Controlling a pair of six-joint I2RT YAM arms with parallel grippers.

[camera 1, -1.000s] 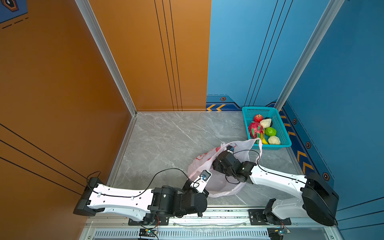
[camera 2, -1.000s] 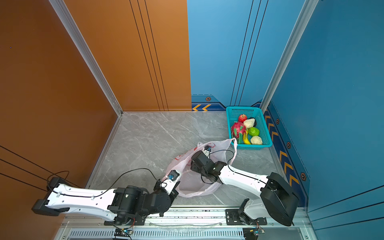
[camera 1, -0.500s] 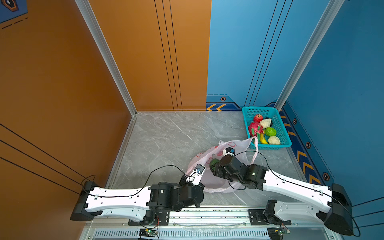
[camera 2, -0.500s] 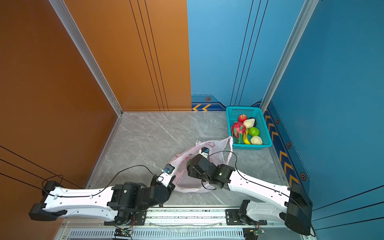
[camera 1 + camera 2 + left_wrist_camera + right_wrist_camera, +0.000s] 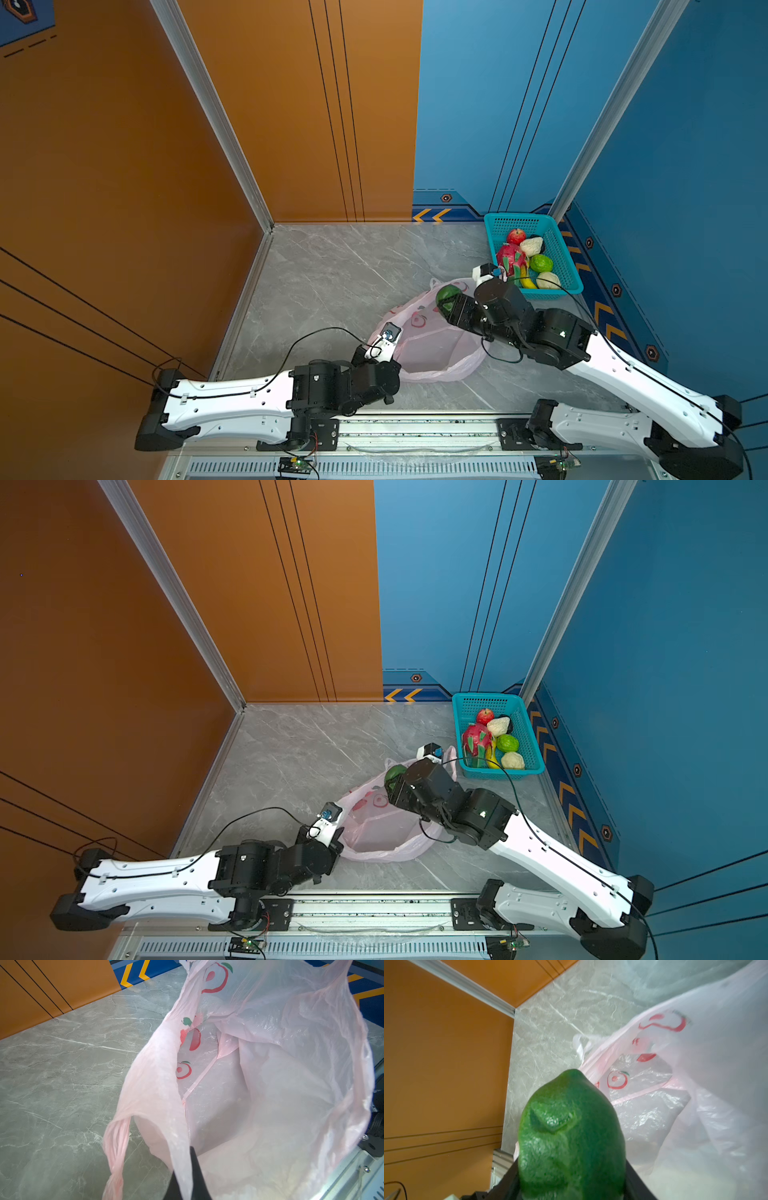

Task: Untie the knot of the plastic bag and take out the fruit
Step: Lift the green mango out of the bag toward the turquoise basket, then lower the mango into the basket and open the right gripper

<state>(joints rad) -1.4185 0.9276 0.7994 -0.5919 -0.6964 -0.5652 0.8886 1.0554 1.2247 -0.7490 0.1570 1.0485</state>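
Finding: within the last second your right pincer (image 5: 451, 308) has come up out of the plastic bag (image 5: 432, 357) with a dark green avocado (image 5: 571, 1136) clamped between its jaws. It now hangs over the bag's far rim, on the side toward the teal basket (image 5: 519, 217). Your left pincer (image 5: 184, 1178) is pressed together on the near rim, a fold of pink film pinched in it. It has shifted only slightly and holds the mouth wide above the tabletop (image 5: 332, 270). No knot is to be found: one loop handle (image 5: 116, 1147) hangs free and twisted beside the rim, so the untying step reads as done. The basket already carries the other fruit (image 5: 512, 255) (dragon fruit, apple, banana, a green piece and two cream ones), just beyond the bag. Judgement: the avocado is likely the last piece, since the left wrist view shows only pale film inside, though the folds are too blurred to rule out more. You should carry it across to the basket and keep the left hold until it clears the rim, as loose film could drag
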